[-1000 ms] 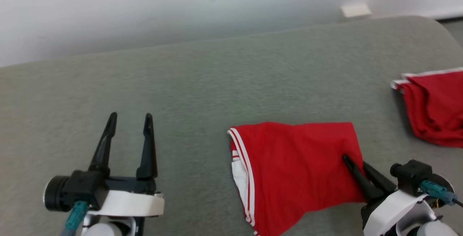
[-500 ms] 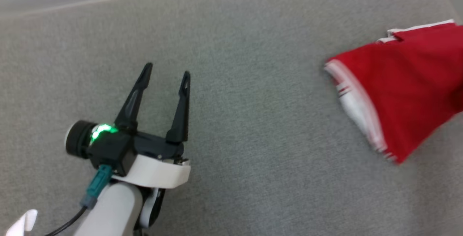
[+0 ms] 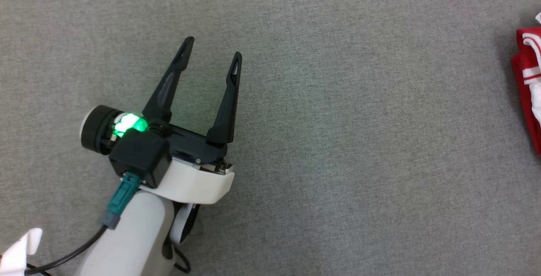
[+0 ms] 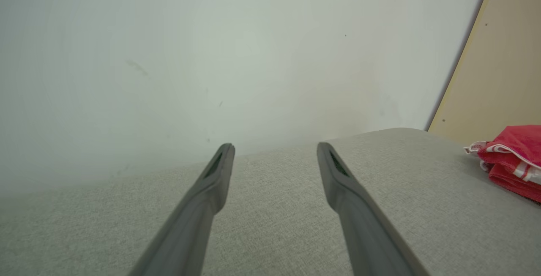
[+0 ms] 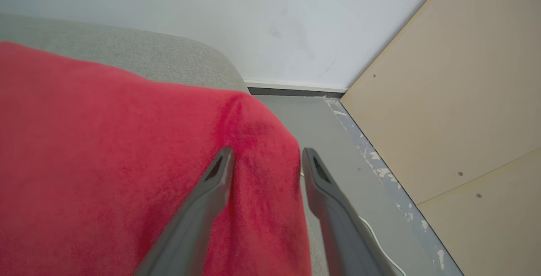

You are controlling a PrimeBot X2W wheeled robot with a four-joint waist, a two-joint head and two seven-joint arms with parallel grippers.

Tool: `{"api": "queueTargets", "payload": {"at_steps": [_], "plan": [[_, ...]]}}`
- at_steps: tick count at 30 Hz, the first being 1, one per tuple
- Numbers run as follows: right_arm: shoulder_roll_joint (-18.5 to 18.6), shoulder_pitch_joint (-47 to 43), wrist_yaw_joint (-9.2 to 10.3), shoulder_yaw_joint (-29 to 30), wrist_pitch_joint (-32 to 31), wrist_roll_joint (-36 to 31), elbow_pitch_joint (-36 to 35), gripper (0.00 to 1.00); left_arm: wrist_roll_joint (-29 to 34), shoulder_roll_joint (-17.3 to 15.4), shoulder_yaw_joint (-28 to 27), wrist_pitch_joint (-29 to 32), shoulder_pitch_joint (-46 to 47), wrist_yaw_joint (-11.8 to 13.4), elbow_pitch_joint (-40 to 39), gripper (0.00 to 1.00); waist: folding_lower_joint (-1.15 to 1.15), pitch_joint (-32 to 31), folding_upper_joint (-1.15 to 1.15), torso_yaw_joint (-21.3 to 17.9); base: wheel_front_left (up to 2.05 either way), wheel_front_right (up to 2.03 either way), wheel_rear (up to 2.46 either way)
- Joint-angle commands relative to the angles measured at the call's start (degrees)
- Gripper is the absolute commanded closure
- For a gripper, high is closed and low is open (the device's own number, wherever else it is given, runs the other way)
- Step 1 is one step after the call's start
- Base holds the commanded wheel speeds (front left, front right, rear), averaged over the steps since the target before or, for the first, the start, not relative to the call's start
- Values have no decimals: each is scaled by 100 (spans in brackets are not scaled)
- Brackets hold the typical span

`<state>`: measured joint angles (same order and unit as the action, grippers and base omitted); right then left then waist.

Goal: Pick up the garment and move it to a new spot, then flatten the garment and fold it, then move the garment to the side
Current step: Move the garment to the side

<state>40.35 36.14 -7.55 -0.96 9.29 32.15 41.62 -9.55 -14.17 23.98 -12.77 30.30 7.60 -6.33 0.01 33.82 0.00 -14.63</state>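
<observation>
Over grey bench (image 3: 338, 140), left gripper (image 3: 214, 47) jaws wide apart, holding nothing. Right gripper (image 5: 267, 150) jaws apart over red garment (image 5: 105, 140) right edge, not clamping.

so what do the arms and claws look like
Left claw: two long black tapering fingers with slotted tips on a black base, a round black knob, a glowing green light, a teal connector with a dark cable, a white wrist shell, a pale forearm. Right claw: the same long dark slotted fingers.
</observation>
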Motion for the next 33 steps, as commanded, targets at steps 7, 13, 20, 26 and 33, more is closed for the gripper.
{"api": "queueTargets", "payload": {"at_steps": [7, 13, 20, 26, 33], "plan": [[-354, -240, 15, 295, 497, 101, 619, 0, -76, -51, -78, -113, -140, 56, 86, 0, -1, -239, 0, 54, 0, 0, 0], [-947, -835, 16, 850, 586, -30, -140, 0, -303, -68, -255, -171, -598, 163, 249, 0, -1, -838, 0, 111, 0, 0, 0], [-2176, -1995, 16, 1116, 589, -798, -1874, 0, -483, -154, -542, -220, -1309, 357, 447, 0, -1, -1553, 0, 377, 0, 0, 0], [-3037, -2754, 16, 974, 252, -1205, -3277, 0, -664, -130, -785, -231, -1725, 459, 609, 0, -1, -1988, 0, 895, 0, 0, 0], [-3510, -3391, 16, 752, -285, -1507, -4391, 0, -766, -35, -1120, -235, -2107, 392, 722, 0, -1, -2414, 0, 1449, 0, 0, 0]]}}
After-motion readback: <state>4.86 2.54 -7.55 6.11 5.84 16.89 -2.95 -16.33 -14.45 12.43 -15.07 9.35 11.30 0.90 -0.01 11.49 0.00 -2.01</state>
